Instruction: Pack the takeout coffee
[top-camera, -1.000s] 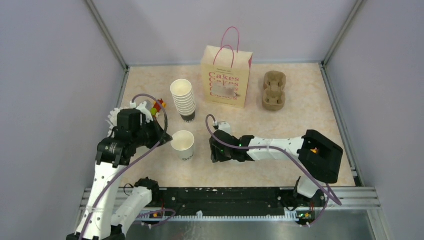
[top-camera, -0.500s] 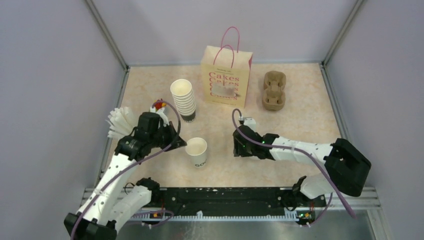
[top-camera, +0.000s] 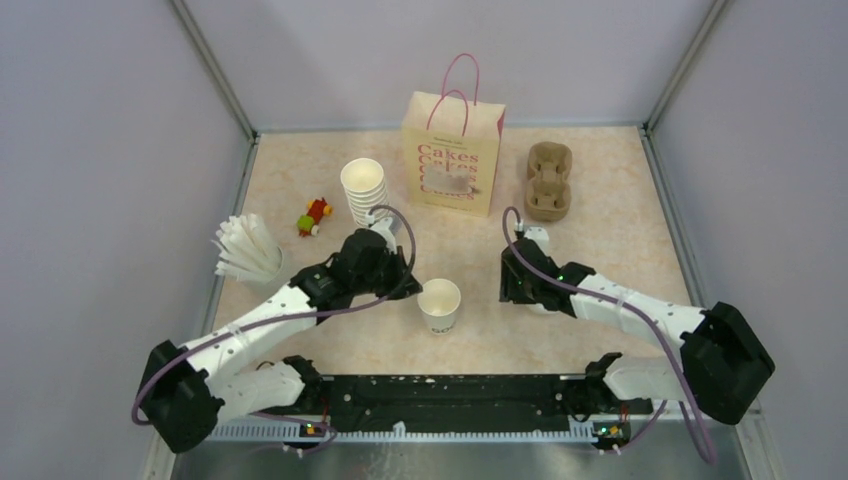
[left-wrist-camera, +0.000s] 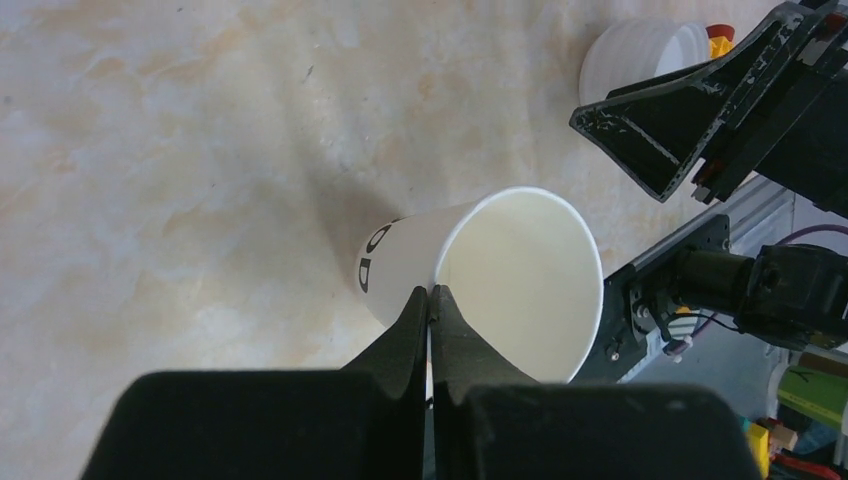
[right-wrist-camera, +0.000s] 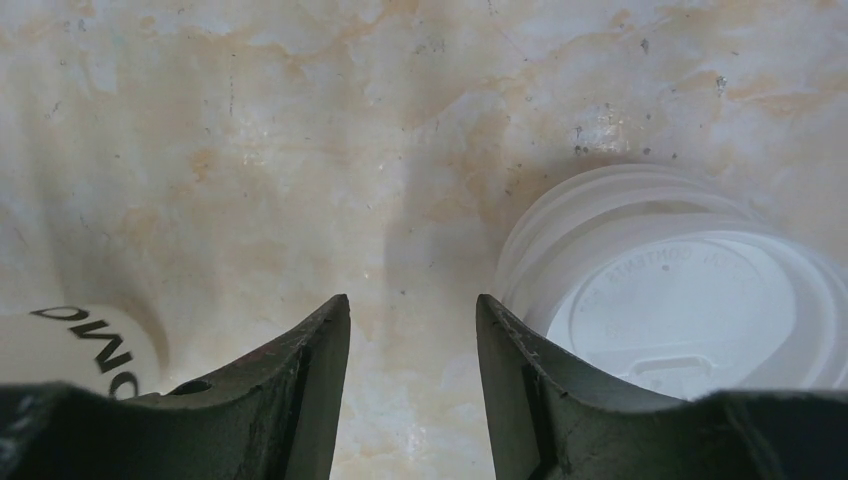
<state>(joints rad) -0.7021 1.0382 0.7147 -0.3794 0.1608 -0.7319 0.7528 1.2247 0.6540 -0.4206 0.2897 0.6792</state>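
Right claw (right-wrist-camera: 412, 300) gapes over marbled table (right-wrist-camera: 300, 120) — white lid (right-wrist-camera: 680, 290) one side, lettered cup (right-wrist-camera: 70, 345) opposite.

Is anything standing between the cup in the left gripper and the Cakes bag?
Nothing visible does. The cup stack stands left of the path from the cup to the bag, the carrier right of it.

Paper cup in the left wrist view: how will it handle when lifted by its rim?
Probably light: the paper cup looks empty and lidless. Its thin wall, pinched at the rim by the shut left gripper, may flex or dent. Gripped on one side only, it could swing or tip when released.
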